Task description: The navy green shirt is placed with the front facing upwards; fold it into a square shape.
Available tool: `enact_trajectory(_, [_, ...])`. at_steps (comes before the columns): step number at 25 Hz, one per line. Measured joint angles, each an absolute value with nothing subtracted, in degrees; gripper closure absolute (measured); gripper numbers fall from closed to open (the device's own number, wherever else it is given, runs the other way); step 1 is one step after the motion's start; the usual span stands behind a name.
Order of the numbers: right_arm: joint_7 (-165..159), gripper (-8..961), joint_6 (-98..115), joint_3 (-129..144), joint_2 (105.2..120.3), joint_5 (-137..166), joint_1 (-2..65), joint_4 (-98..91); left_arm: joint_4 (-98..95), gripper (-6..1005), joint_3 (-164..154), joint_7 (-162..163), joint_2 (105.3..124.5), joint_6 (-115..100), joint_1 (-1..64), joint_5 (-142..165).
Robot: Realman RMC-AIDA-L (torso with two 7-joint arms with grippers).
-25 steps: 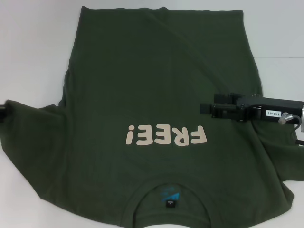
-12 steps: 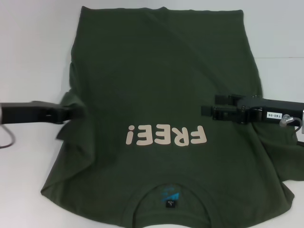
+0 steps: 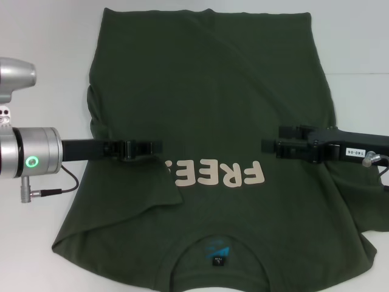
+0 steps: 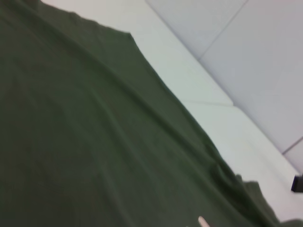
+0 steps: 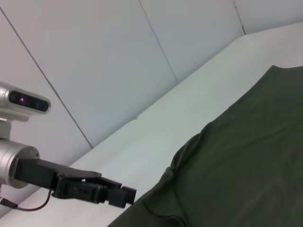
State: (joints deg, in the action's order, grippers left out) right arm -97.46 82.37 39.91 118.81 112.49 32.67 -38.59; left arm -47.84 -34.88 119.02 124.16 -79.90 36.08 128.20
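Observation:
The navy green shirt (image 3: 206, 79) lies front-up on the white table (image 3: 42, 36), collar and black neck label (image 3: 219, 255) nearest me. Its pale "FREE" letters (image 3: 231, 173) read upside down. The shirt's left sleeve is folded inward over the chest and hides the end of the lettering. My left gripper (image 3: 157, 147) sits at the tip of that fold, starting to open at the sleeve edge; the right wrist view shows it too (image 5: 125, 195), just above the cloth (image 5: 236, 161). My right gripper (image 3: 267, 146) hovers low over the shirt's right side, beside the first letter. Fabric (image 4: 94, 142) fills the lower left of the left wrist view.
Bare white table surrounds the shirt on the left, right and far side. The right sleeve area bunches in folds (image 3: 355, 207) under the right arm. Pale wall panels (image 5: 118, 56) rise behind the table.
My left gripper has swept rightward from the table's left edge onto the chest, dragging the sleeve with it over the exclamation mark. The right gripper has shifted slightly to the right.

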Motion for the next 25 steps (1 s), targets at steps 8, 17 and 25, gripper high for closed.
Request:
enact_trajectory(8, [-97.8, 71, 82.6, 39.9, 118.58, 111.9, 32.6, -38.6, -48.4, 584, -34.6, 116.2, 123.90, -79.9, 33.2, 122.6])
enact_trajectory(17, [-105.2, 92, 83.3, 39.4, 115.68, 112.1, 31.5, -39.4, -45.1, 153, -34.7, 98.8, 124.26, -87.8, 30.1, 110.8])
enact_trajectory(25, [-116.8, 112, 83.7, 39.3, 111.60, 114.3, 28.6, -39.4, -39.8, 153, -37.3, 80.4, 124.19, -92.9, 30.1, 110.9])
